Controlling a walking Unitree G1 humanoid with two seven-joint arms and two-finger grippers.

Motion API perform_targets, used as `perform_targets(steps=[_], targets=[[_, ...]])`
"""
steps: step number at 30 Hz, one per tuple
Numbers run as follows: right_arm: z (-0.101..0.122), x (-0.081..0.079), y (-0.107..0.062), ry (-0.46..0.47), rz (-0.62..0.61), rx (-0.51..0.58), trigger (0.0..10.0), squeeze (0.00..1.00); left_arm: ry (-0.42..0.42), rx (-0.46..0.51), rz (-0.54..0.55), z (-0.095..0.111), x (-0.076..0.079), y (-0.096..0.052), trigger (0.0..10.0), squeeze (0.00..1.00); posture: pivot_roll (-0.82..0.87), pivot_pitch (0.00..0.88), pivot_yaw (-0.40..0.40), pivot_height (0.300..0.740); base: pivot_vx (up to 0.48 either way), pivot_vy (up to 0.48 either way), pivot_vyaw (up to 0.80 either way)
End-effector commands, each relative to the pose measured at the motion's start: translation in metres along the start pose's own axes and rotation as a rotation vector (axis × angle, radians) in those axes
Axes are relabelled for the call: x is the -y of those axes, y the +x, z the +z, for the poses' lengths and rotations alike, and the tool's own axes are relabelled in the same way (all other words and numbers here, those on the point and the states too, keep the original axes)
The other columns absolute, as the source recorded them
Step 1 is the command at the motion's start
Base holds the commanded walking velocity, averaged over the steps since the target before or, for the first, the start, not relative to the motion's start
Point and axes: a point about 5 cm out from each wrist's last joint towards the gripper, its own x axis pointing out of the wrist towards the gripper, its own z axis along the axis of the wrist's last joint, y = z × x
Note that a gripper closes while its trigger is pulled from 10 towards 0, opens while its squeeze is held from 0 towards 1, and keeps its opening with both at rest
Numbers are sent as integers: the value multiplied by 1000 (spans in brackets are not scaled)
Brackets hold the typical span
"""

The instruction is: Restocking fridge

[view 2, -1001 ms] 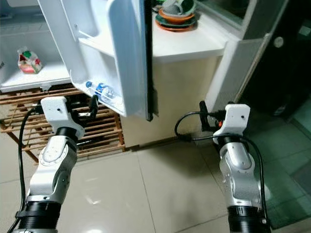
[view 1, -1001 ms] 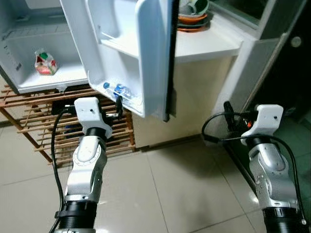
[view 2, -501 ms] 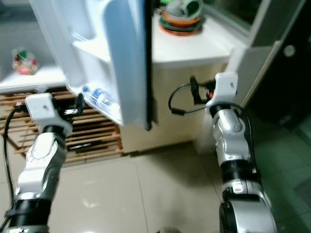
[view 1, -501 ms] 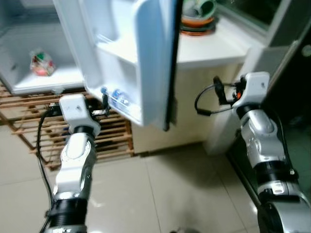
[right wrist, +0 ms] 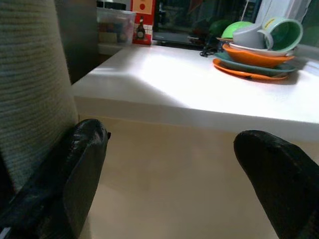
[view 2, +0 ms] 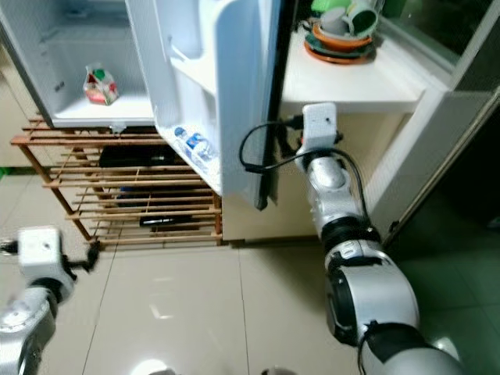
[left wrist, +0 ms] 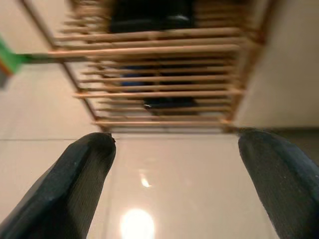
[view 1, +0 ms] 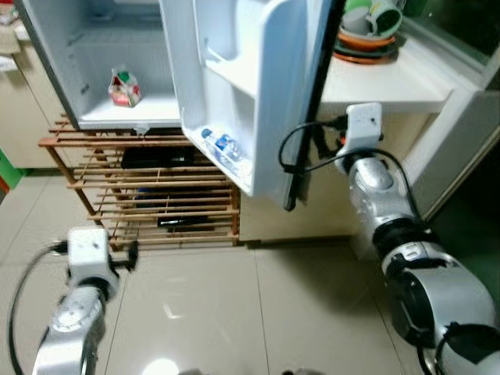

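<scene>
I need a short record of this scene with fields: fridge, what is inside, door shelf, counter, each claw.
fridge: door open
inside: one small carton on the floor of the compartment
door shelf: bottle lying in the lowest bin
counter: stacked dishes with mugs on top
under fridge: wooden rack
left claw: open, low over the floor tiles, facing the rack
right claw: open, raised beside the door's edge, facing the counter

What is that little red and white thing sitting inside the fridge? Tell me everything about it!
It is a small carton with a peaked, folded top, like a little milk or juice box. It looks like printed cardboard, white with red and some green on it; the print is too small to read. It stands upright and alone on the white floor of the open fridge, toward the back, touching nothing else.
</scene>
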Motion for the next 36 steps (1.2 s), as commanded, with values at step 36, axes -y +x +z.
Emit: perform_targets(steps=[36], targets=[[-9, -17, -66, 394, 218, -74, 10000, 0, 57, 89, 11, 41, 30, 42, 10000, 0, -82, 0, 40, 740, 0, 0, 0]])
